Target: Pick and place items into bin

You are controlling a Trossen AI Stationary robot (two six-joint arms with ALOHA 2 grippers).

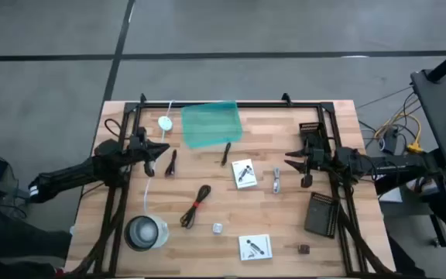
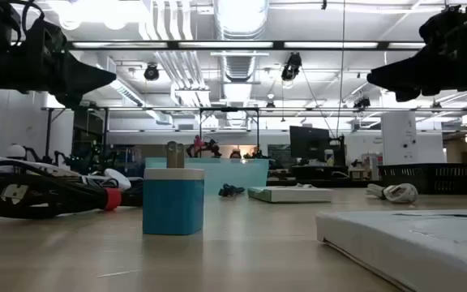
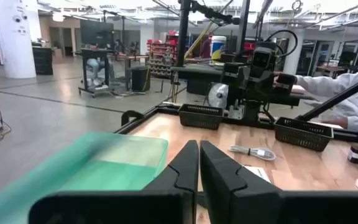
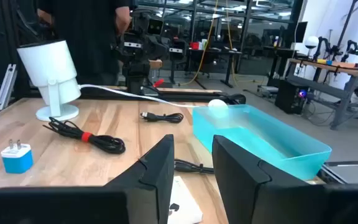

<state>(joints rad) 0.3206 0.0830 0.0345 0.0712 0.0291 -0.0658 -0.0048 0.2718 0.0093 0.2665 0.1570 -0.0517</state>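
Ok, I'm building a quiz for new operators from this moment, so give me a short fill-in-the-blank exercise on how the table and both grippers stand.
1. The bin holds ____ items so far.
2. The left gripper has its fingers ____.
3. The right gripper has its fingers ____.
4. The tie around the black cable is ____ in colour.

Missing words: no; shut; open; red

Grey concrete floor (image 1: 53,46), exposed ceiling ducts (image 2: 169,32), bright ceiling lights (image 2: 242,12), white pillar (image 3: 17,37), workbenches beyond.
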